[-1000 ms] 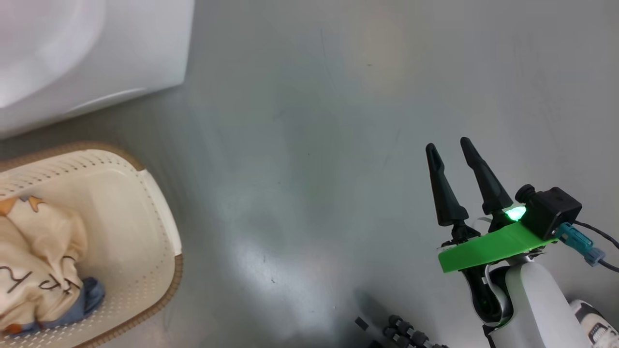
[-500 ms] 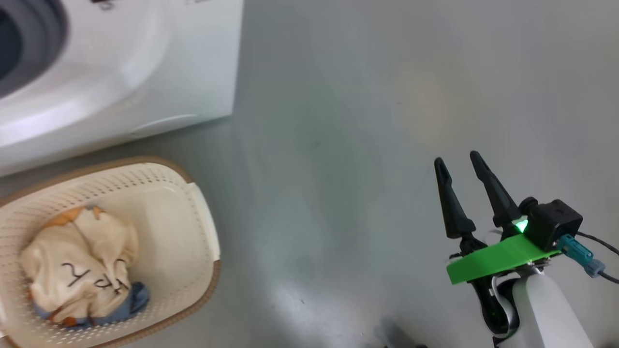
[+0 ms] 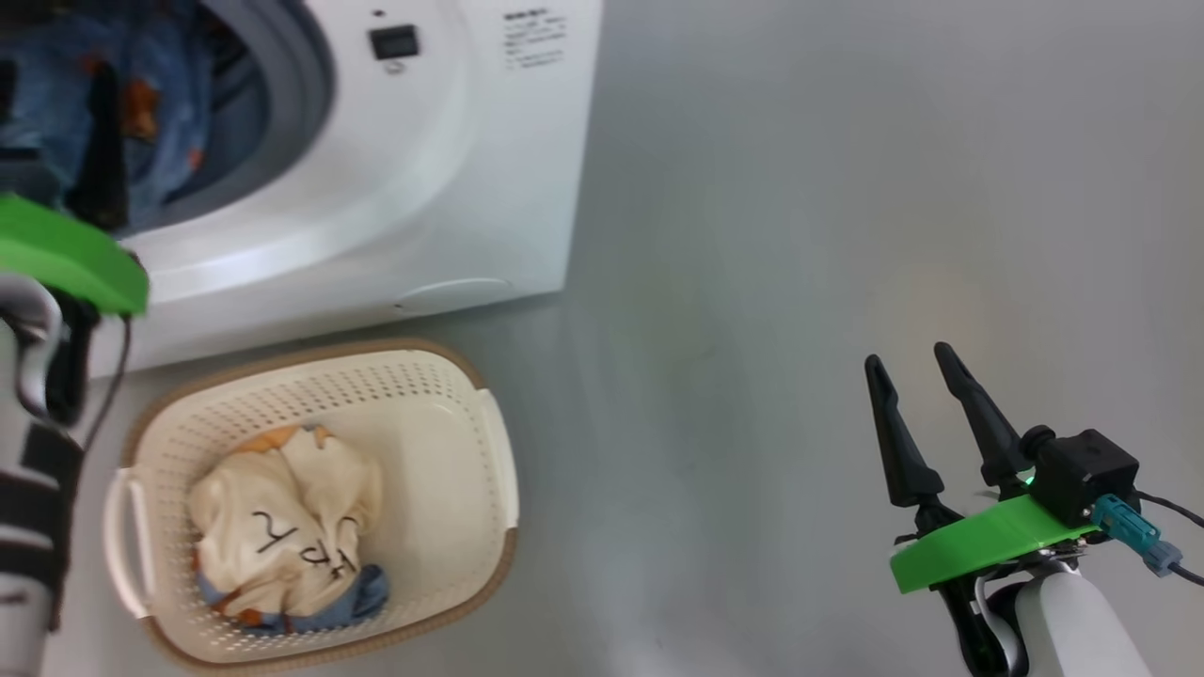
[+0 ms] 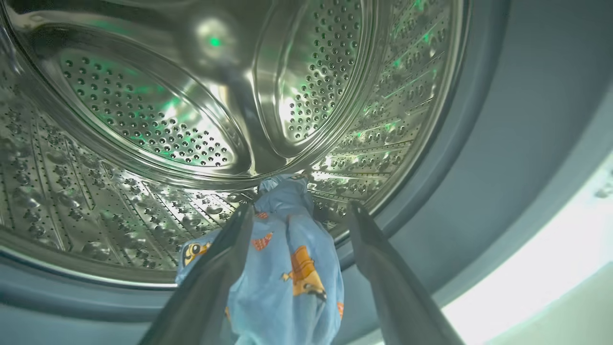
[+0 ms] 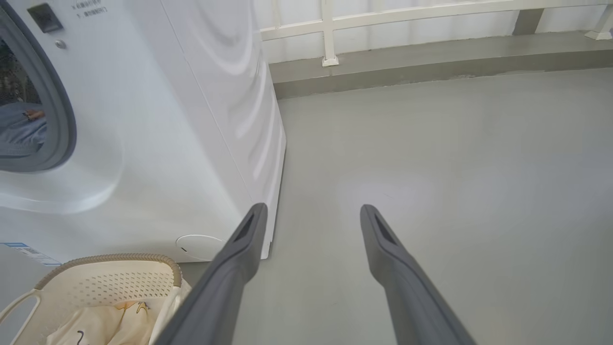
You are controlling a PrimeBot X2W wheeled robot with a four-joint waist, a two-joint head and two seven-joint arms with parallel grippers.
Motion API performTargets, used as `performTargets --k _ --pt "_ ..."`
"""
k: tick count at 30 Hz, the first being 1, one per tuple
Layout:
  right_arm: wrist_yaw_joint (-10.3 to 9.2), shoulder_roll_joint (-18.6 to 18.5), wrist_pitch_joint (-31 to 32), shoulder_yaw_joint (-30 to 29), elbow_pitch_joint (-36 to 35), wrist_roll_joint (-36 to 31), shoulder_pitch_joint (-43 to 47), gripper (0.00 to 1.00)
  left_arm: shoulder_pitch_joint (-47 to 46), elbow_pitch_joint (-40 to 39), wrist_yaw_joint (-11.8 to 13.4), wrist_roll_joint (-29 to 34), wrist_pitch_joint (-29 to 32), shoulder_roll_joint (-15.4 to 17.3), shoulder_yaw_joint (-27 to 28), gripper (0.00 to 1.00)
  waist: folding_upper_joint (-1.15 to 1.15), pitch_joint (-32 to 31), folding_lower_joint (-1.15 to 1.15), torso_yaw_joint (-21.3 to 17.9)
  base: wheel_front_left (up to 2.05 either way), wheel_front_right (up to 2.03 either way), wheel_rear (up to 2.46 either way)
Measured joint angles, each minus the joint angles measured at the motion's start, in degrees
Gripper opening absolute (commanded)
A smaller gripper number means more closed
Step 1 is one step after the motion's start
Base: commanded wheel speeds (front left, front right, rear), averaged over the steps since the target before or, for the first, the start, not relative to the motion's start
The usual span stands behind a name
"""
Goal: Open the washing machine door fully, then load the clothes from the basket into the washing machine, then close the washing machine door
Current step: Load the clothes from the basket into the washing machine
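My left fingers [image 4: 210, 268] stood spread wide inside the mouth of the washing machine [image 3: 451, 188], pinching nothing. The blue garment [image 4: 287, 273] lay between them. It touched the left-hand finger and stood apart from the other, and its far end reached the steel drum [image 4: 143, 120].

Step in hand, as judged: loading, with the first garment delivered. Its near part appeared to lie over the lower lip of the grey-blue gasket [image 4: 479, 143], so it may not have been fully in.

Next move, as judged: draw the left fingers straight back without dragging the cloth out, then lower them to the basket [image 3: 423, 395]. The basket stood on the floor [image 3: 752, 282], just in front of the machine. The cream garment [image 3: 282, 527] lay crumpled in its left half. A blue edge showed under it; I could not tell whether that was a separate piece. The door came last.

My right fingers [image 5: 395, 268] were spread and held nothing, over the floor well to the right.

Obstructions: the gasket lip on withdrawal, and my left forearm [image 3: 28, 489] close beside the basket's left handle. A white railing [image 5: 330, 28] stood far off.
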Motion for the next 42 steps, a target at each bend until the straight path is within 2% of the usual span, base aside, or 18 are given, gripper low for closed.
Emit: performTargets --k 8,15,22,31,42 --pt "0.0 -0.2 0.8 -0.8 -0.9 -0.1 2.2 1.0 11.8 -11.1 2.1 -0.5 0.0 -1.0 1.8 1.0 0.0 -3.5 0.0 2.9 0.0 0.0 0.0" --pt "0.0 0.0 1.5 -1.1 -1.6 -0.1 3.7 1.0 24.6 -23.0 5.8 -0.6 0.0 -2.1 3.2 1.0 0.0 -6.3 0.0 4.5 0.0 0.0 0.0" --pt "0.0 0.3 1.6 -1.6 -2.0 -0.1 4.6 1.0 34.5 -31.5 9.1 0.3 0.0 -4.0 3.6 1.0 0.0 -8.4 0.0 5.1 0.0 0.0 0.0" --pt "0.0 0.5 2.1 -1.7 -2.5 -0.6 5.5 1.0 40.8 -37.2 12.0 0.7 0.0 -6.8 3.7 1.0 0.0 -8.7 0.0 5.1 0.0 0.0 0.0" --pt "0.0 0.6 2.1 -1.7 -2.4 -0.6 5.5 1.0 42.5 -38.1 12.6 1.7 0.0 -7.2 4.2 1.0 0.0 -8.6 0.0 4.7 0.0 0.0 0.0"
